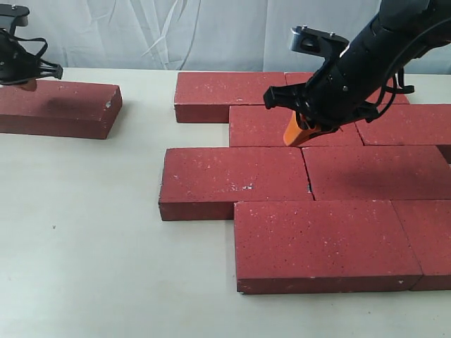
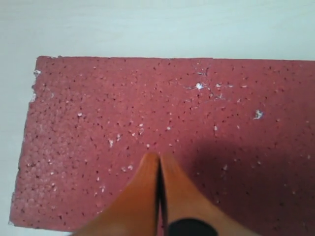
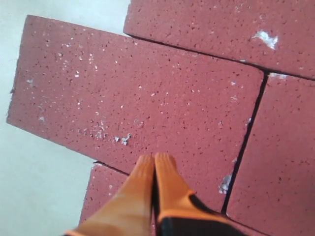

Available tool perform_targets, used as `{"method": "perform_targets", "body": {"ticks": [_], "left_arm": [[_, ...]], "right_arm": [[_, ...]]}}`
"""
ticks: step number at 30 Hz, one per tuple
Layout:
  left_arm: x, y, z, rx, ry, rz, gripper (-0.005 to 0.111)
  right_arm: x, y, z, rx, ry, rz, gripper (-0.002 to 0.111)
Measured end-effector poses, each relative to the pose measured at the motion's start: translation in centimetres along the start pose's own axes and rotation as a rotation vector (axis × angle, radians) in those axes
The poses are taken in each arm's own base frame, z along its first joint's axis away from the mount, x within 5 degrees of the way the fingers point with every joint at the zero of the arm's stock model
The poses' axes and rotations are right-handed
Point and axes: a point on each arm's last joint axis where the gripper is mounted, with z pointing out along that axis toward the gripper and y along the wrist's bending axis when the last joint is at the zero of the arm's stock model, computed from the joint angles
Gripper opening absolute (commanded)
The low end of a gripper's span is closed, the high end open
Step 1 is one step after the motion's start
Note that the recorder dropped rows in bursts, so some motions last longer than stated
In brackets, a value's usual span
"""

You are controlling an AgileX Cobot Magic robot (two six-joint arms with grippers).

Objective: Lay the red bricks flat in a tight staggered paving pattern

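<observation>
Several red bricks [image 1: 232, 179] lie flat in staggered rows on the right half of the table. A narrow gap shows between two of them [image 3: 246, 132]. One lone red brick [image 1: 60, 105] lies apart at the far left. My left gripper [image 1: 28, 84] is over that lone brick [image 2: 147, 113], its orange fingers [image 2: 142, 191] pressed together with nothing between them. My right gripper [image 1: 292, 137] is shut too, its orange fingertips [image 3: 165, 164] pointing down at a brick [image 3: 147, 98] in the second row [image 1: 271, 127]. Whether either tip touches its brick I cannot tell.
The pale table [image 1: 84, 232] shows bare between the lone brick and the paved group. A white curtain [image 1: 176, 32] hangs behind the table. The rightmost bricks [image 1: 430, 243] run out of the exterior view.
</observation>
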Motion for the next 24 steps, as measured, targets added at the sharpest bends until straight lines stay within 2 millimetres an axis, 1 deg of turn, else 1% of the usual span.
{"method": "perform_targets", "body": {"ticks": [5,10,13,24], "left_arm": [[0.5,0.0,1.4,-0.003,0.009,0.005,0.0],[0.8,0.0,2.1,-0.001,0.021,0.005,0.0],[1.0,-0.1,2.1,0.001,0.039,0.005,0.0],[1.7,-0.3,1.8,0.034,0.143,-0.019,0.0]], "right_arm": [[0.1,0.4,0.1,-0.003,0.004,-0.01,-0.001],[0.3,1.2,0.4,-0.009,0.012,-0.035,-0.001],[0.4,1.6,0.6,-0.012,0.017,-0.054,-0.001],[0.4,1.6,0.6,-0.009,0.018,-0.07,-0.001]]}}
